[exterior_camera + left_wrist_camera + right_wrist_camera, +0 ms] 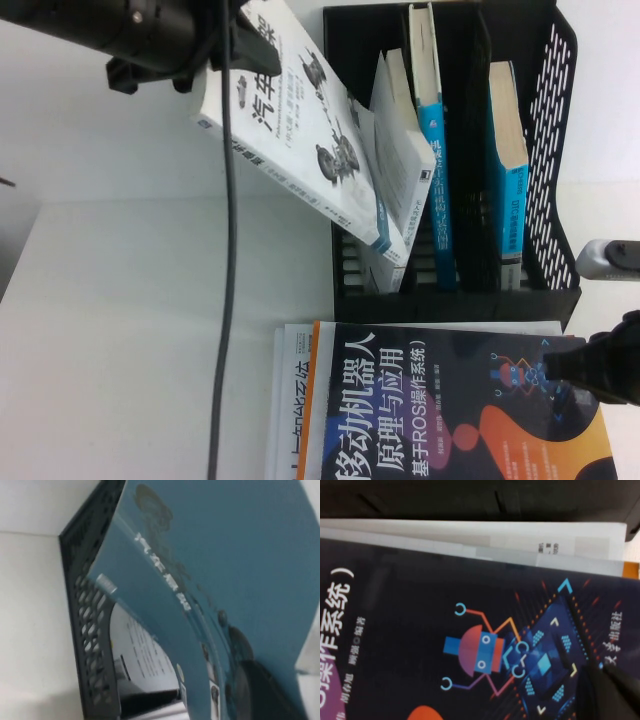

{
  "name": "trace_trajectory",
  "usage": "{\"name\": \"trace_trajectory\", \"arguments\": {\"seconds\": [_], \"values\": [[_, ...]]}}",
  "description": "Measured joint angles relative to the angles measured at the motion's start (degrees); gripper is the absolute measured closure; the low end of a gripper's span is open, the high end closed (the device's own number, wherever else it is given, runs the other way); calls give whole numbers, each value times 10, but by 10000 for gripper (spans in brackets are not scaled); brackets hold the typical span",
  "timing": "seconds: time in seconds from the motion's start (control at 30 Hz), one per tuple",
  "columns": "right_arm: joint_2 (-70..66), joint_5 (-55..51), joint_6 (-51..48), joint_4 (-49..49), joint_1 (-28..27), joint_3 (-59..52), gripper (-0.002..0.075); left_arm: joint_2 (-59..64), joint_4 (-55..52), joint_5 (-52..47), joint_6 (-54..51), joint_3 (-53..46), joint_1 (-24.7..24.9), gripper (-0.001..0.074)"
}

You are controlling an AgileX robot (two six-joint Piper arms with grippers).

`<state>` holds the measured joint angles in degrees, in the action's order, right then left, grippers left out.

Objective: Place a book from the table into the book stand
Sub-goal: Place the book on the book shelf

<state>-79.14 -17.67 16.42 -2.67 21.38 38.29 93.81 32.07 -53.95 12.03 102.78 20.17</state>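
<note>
My left gripper (238, 48) is at the top left, shut on the upper end of the book (300, 120). The book has a white-grey cover with a black title and a car-suspension drawing. It hangs tilted above the table (130, 330), with its lower corner in the leftmost slot of the black book stand (560, 150). In the left wrist view the book's blue back cover (225, 555) fills the picture, a dark finger (260, 690) presses on it, and the stand's perforated wall (92, 620) shows beside it. My right gripper (590, 365) is low at the right edge, over the dark robot book.
The stand holds a white book (400, 150) and two blue-spined books (435, 170) (505, 180). The navy-and-orange robot book (450, 420) (470, 645) lies on white books (290, 400) at the front. A black cable (228, 250) hangs from the left arm.
</note>
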Motion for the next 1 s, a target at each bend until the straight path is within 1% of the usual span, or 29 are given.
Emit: {"name": "trace_trajectory", "arguments": {"seconds": [0.17, 0.3, 0.4, 0.5, 0.63, 1.0], "values": [[0, -4, 0, -8, 0, 0, 728, 12, -77, 42, 4, 1, 56, 618], [0, -9, 0, -11, 0, 0, 728, 33, -158, 44, 21, 15, 102, 618], [0, -10, 0, -11, 0, 0, 728, 47, -212, 44, 39, 36, 121, 618], [0, -11, 0, -12, 0, 0, 728, 60, -237, 46, 44, 54, 131, 618], [0, -12, 0, -12, 0, 0, 728, 70, -225, 29, 38, 84, 132, 619], [0, -16, 0, -13, 0, 0, 728, 74, -195, -94, 21, 270, 131, 619]]}}
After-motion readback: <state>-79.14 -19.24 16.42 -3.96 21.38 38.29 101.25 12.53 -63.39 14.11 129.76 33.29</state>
